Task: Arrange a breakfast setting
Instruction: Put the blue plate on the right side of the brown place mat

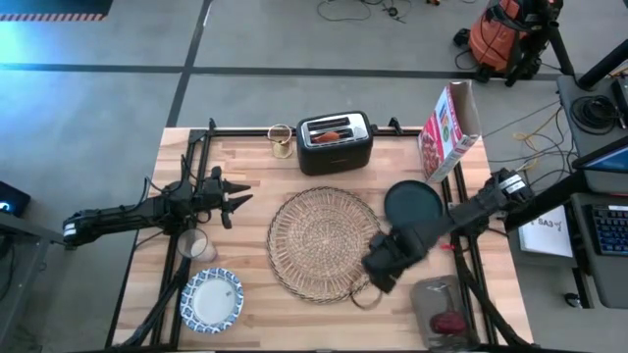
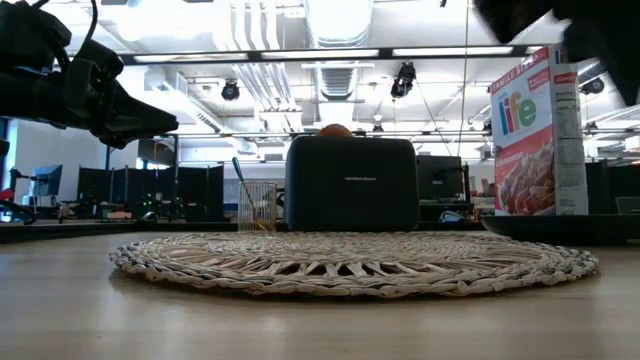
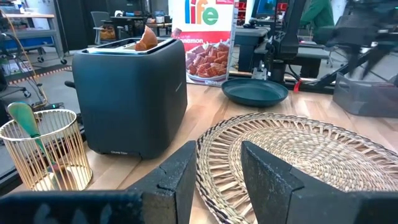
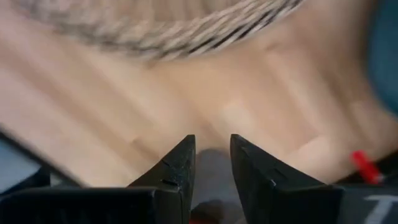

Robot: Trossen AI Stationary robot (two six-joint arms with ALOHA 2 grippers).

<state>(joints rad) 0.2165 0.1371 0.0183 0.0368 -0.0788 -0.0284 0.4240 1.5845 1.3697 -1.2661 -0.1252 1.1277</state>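
The round woven straw placemat (image 1: 322,240) lies flat on the table's middle; it also shows in the low view (image 2: 350,262). The dark teal plate (image 1: 413,206) rests on the table at its right. The blue-and-white bowl (image 1: 213,299) and the small clear glass (image 1: 193,245) stand at the near left. A brown pastry (image 3: 146,38) sticks up out of the toaster (image 1: 334,143). My left gripper (image 1: 235,204) hovers left of the placemat, narrowly open and empty. My right gripper (image 1: 373,275) hovers over the placemat's near right rim, narrowly open and empty.
A cereal box (image 1: 449,129) stands at the far right, and a gold wire utensil holder (image 1: 281,141) stands left of the toaster. A clear plastic bin with something red (image 1: 446,316) lies at the near right corner. Bare wood shows near the front edge.
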